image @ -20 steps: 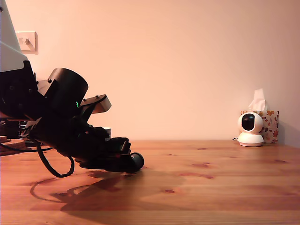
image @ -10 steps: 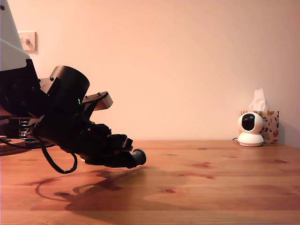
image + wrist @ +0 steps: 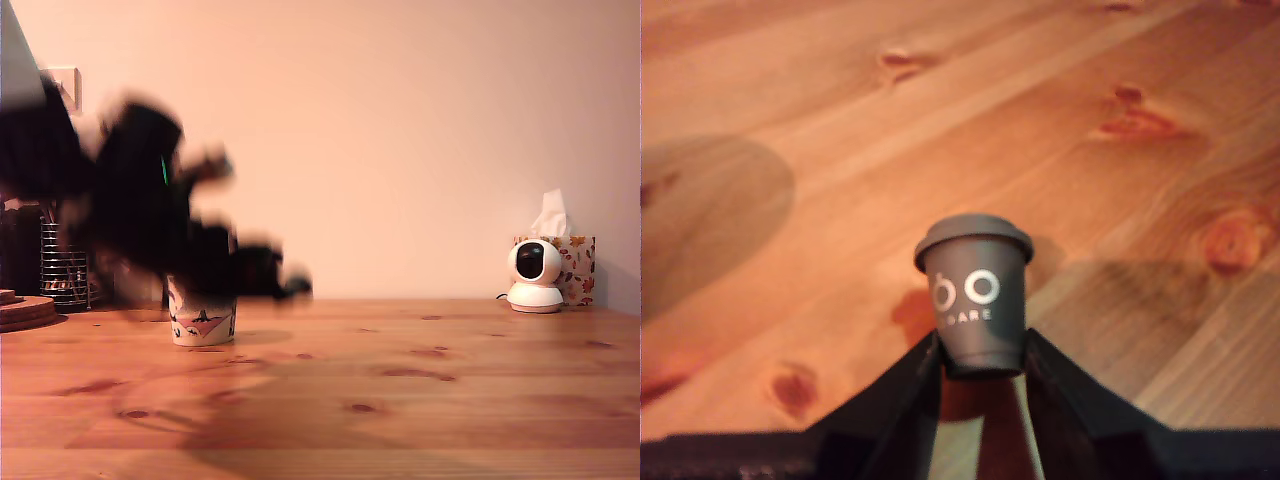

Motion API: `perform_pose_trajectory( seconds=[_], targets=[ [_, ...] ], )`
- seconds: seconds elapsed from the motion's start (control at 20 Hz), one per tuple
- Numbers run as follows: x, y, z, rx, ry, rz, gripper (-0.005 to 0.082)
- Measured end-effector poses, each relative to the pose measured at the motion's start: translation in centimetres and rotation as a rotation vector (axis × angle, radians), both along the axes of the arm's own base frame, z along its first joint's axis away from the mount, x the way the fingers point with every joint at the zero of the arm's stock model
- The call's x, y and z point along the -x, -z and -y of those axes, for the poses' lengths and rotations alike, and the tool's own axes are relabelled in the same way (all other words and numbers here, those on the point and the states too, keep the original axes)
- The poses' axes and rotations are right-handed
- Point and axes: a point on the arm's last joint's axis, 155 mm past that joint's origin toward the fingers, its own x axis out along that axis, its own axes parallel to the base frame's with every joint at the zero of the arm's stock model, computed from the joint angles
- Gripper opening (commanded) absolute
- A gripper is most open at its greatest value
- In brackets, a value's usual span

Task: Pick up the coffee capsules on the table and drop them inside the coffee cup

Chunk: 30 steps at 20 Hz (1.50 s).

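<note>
My gripper [image 3: 982, 352] is shut on a black-brown coffee capsule [image 3: 975, 290] with white lettering, held tipped on its side between the two black fingers [image 3: 908, 385] above the pine table [image 3: 790, 120]. In the exterior view the arm is a dark motion blur at the left, with the gripper [image 3: 293, 284] raised off the table [image 3: 420, 400]. The coffee cup [image 3: 203, 322], pale with a pink, red and black pattern, stands on the table under the blurred arm, just to the exterior view's left of the gripper tip. The capsule cannot be made out in that blur.
A white dome camera [image 3: 535, 275] and a patterned tissue box [image 3: 578, 268] stand at the back on the exterior view's right. A wire utensil holder [image 3: 65, 265] and a round wooden board [image 3: 22, 308] sit at the far left. A wall switch [image 3: 62, 85] is behind the arm.
The arm has lifted from the tabletop with the capsule in the gripper and is moving fast enough to blur. The coffee cup, hidden behind the arm before, now shows.
</note>
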Motion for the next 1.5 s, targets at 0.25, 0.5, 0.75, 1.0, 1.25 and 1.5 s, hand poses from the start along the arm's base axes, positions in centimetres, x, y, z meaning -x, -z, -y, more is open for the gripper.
perform_pose_trajectory(
  seconds=[0.25,0.5,0.75,1.0,1.25,1.5],
  targets=[
    [-0.9,-2.2,-2.2,-0.011,-0.074,0.017,0.0178],
    [-2.3,-3.2,-6.0,-0.021,-0.165,0.008,0.0178],
    [-4.1,-3.6,-8.8,-0.025,-0.246,-0.045,0.0178],
    [-5.6,-5.3,-9.8,-0.033,-0.280,-0.106,0.0178],
    [-5.2,-4.4,-10.5,-0.054,-0.294,-0.173,0.0178],
    [-6.1,-6.3,-10.5,-0.042,-0.299,-0.171,0.0178]
  ],
)
